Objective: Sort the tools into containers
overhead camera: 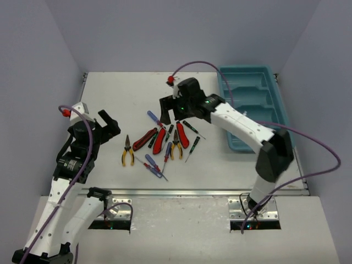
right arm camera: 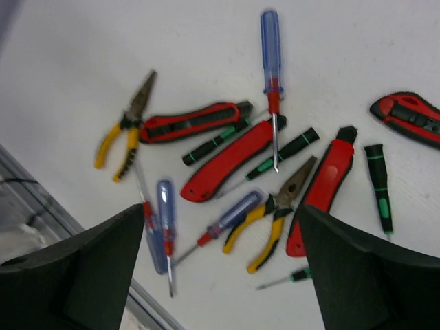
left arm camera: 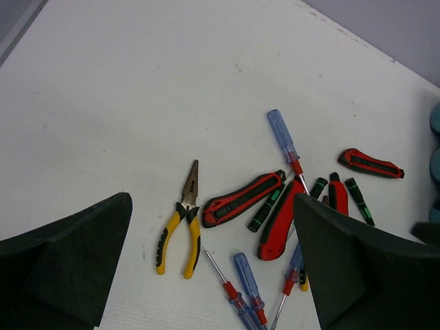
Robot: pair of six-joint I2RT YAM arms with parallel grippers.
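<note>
Tray [overhead camera: 254, 70]: no tool visible in it. Tools [overhead camera: 162, 140] lie in one pile off the tray's long side, toward the left arm. Right gripper [overhead camera: 169, 108] hangs over the pile, jaws wide apart, holding nothing. Left gripper [overhead camera: 108, 124], equally wide and empty, sits beyond the pile from the tray. Yellow-handled pliers [right arm camera: 277, 206] lie under the right jaws, long axis slanting across the gap. We judge the right arm nearer, with a slight wrist turn needed.

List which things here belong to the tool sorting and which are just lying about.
Job: blue-handled screwdrivers, black-green screwdrivers, red utility knives, yellow-handled pliers, teal tray.
Not the job (rig parts): purple cables, metal base plates.
</note>
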